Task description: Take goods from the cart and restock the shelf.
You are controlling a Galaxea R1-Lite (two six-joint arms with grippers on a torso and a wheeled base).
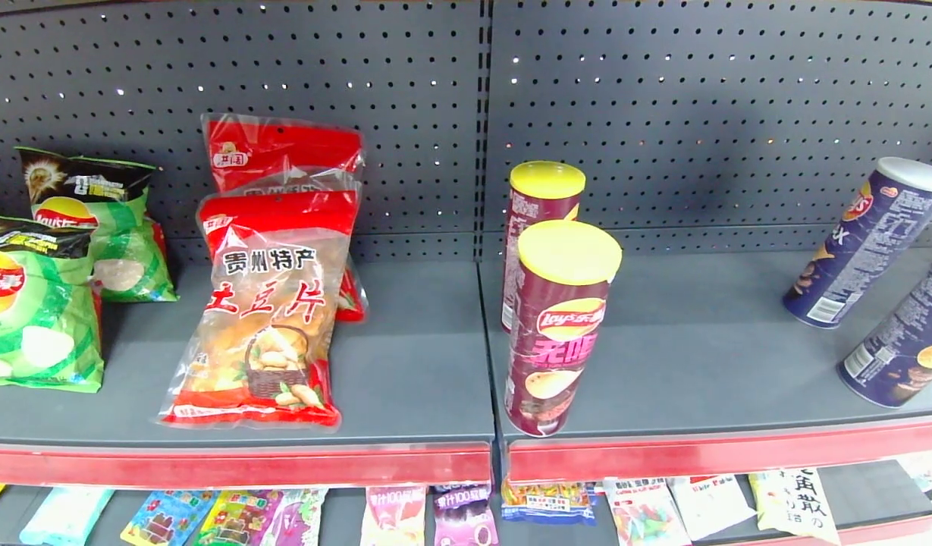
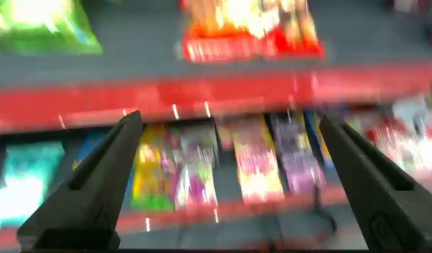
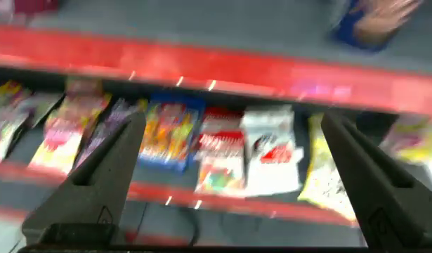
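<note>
On the shelf, upright chip cans

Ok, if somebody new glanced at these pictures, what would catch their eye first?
Probably the two maroon cans with yellow lids, one behind the other near the middle of the shelf, the nearer one at its front edge. After that, the big red bag left of them, with green bags at the far left and blue cans at the far right.

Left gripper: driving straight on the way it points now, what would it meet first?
Likely the small candy packets just below the red shelf edge; the open left gripper frames them. Depth is unclear.
</note>
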